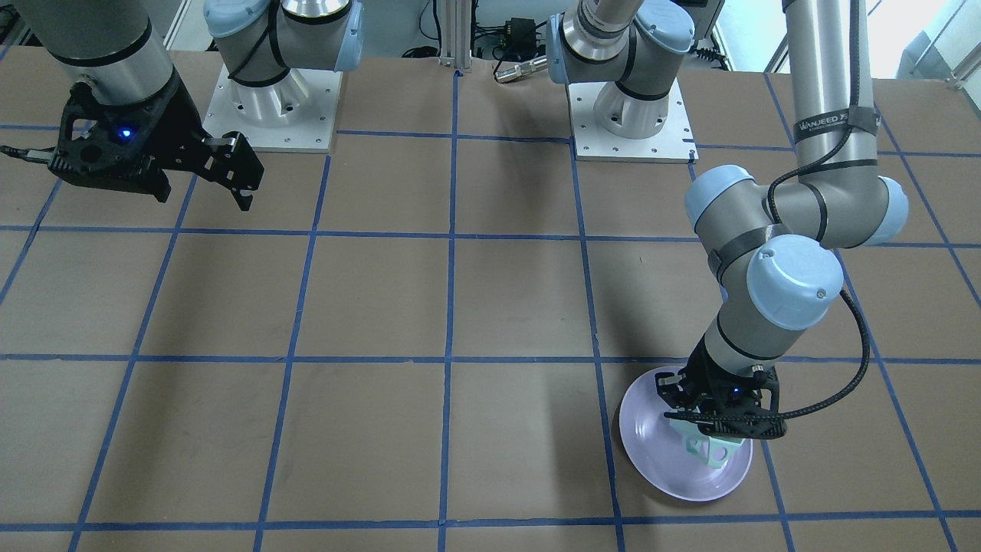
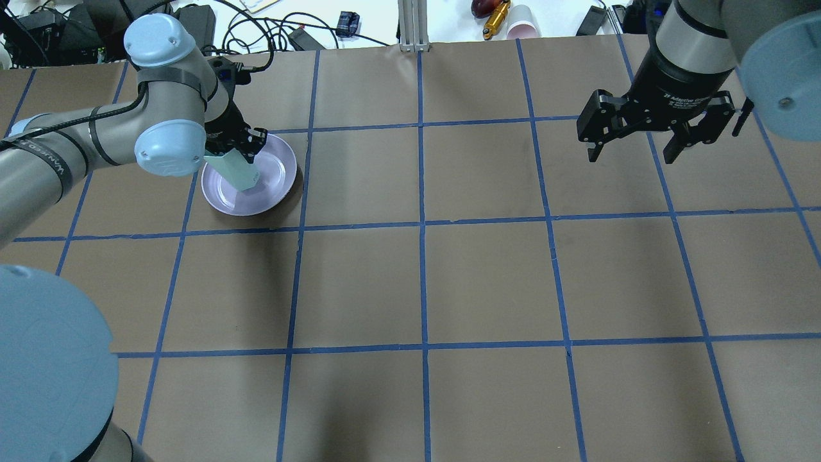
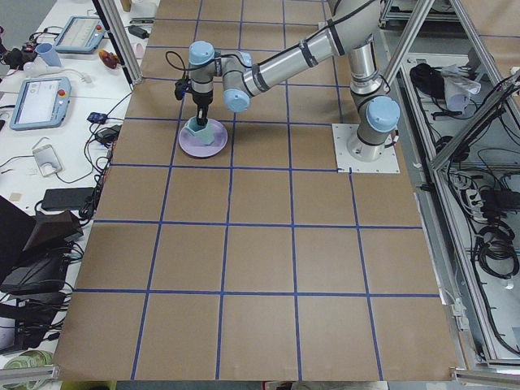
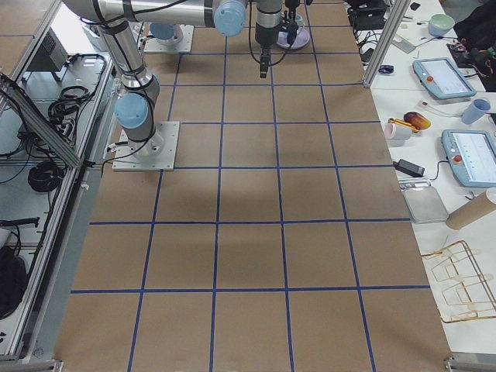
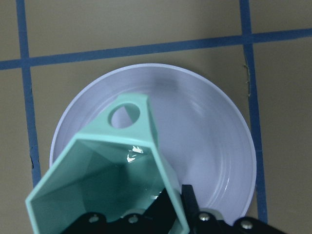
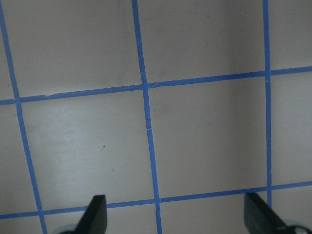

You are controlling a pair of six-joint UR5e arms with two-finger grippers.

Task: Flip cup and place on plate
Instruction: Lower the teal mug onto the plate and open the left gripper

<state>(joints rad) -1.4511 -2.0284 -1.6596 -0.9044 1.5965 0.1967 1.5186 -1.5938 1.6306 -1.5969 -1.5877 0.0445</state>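
The pale mint-green faceted cup (image 1: 711,454) is held mouth-up and slightly tilted over the glossy lavender plate (image 1: 651,429). My left gripper (image 1: 719,431) is shut on the cup's rim wall from above. In the left wrist view the open hexagonal mouth of the cup (image 5: 92,185) faces the camera with the handle (image 5: 127,113) pointing away, and the plate (image 5: 214,146) lies beneath. I cannot tell whether the cup's base touches the plate. In the overhead view the cup (image 2: 235,172) sits over the plate (image 2: 277,172). My right gripper (image 2: 632,154) hangs open and empty far away.
The brown table carries a blue tape grid. The two arm base plates (image 1: 276,115) stand at the robot's side. Cables, a pink paper cup (image 2: 524,29) and tools lie beyond the far edge. The right wrist view shows only bare table (image 6: 195,136).
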